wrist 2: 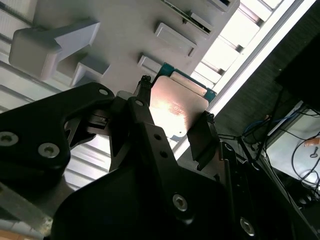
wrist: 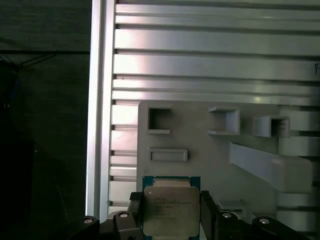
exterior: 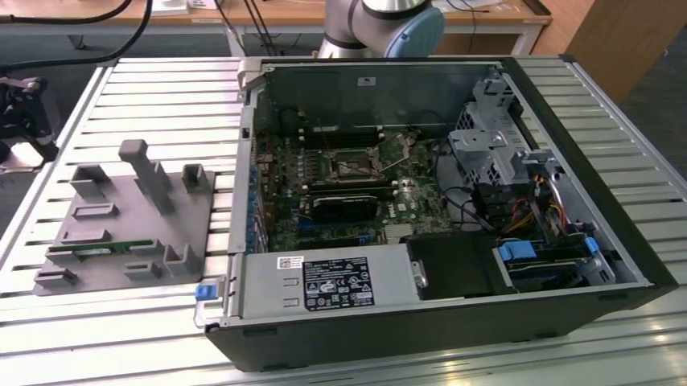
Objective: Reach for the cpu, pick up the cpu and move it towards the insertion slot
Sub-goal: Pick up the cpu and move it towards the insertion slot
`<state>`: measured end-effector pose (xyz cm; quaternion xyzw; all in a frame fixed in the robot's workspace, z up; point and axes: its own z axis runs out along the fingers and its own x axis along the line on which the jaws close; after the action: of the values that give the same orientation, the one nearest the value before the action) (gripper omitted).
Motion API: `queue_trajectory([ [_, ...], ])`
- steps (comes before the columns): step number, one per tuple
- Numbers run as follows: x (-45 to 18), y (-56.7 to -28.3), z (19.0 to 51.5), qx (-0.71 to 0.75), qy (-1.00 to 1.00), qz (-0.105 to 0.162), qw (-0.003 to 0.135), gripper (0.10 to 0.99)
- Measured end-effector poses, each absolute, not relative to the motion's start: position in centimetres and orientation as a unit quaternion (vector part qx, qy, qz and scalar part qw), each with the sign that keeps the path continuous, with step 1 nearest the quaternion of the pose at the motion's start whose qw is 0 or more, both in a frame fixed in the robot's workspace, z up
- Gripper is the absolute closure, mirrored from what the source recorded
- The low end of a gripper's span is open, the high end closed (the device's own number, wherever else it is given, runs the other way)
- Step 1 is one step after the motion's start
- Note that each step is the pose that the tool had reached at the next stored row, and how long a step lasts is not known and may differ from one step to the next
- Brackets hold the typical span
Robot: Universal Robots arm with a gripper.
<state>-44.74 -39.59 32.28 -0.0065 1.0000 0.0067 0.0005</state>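
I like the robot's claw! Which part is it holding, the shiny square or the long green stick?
The shiny square cpu, clamped between the fingers of the gripper. The green memory stick lies apart in the grey holder.

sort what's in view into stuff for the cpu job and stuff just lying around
For the job: cpu, gripper closed on it, insertion slot.
Lying about: grey holder block, memory stick, power supply.

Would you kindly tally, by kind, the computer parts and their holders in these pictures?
cpu: 1
insertion slot: 1
green memory stick: 1
grey fixture: 1
computer case: 1
Total: 5
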Motion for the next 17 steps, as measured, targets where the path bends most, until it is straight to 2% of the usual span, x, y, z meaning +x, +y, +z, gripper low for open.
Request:
queue_trajectory([
  [17, -44.7, -39.5, 34.2, -0.006, 1.0, 0.005, 0.001, 0.545],
])
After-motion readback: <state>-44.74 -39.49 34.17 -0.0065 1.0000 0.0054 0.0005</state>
